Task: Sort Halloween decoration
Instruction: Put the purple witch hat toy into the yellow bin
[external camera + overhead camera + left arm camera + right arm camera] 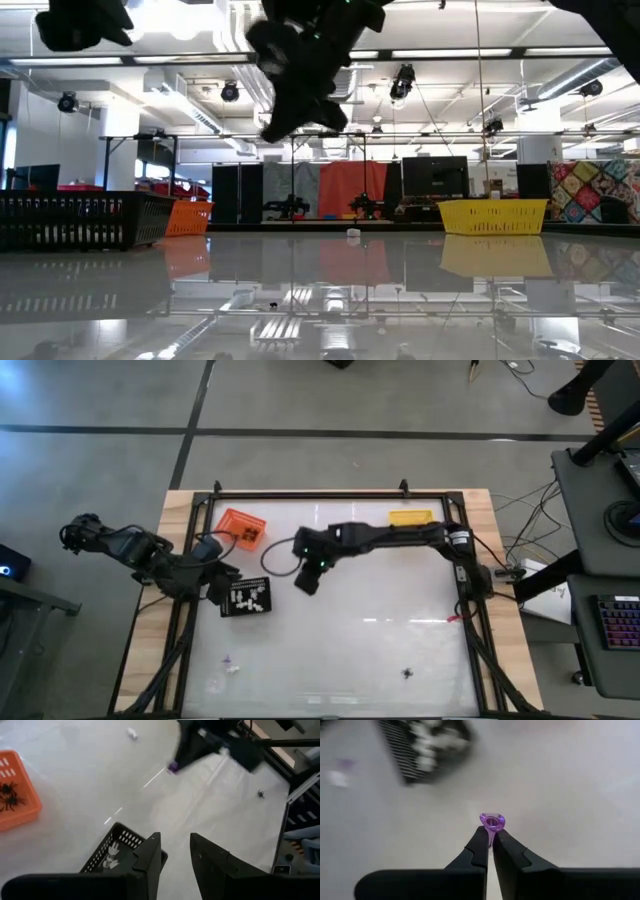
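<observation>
My right gripper [490,837] is shut on a tiny purple ring-shaped trinket [492,821] of the Halloween decoration. It hangs above the table's middle [304,584], just right of the black tray [247,597], which holds white trinkets. My left gripper [175,854] stands open with nothing between its fingers, over the black tray's left end [214,586]. The orange tray [240,527] holds black spiders. Loose trinkets lie on the table: a purple and a white one [230,664] near the front left, another white one under my right arm, and a black spider [408,673] at the front right. My right gripper pinches the purple trinket's thin lower stem [491,834] between its two fingertips [481,838]. The ring part sticks out beyond the tips. The fingers slant downward, and the trinket is lifted clear of the table.
A yellow tray [410,517] stands at the far edge, right of the middle. A black frame [300,494] runs around the glossy white tabletop. The table's middle and right part lie bare apart from the spider and a small white trinket under my right arm.
</observation>
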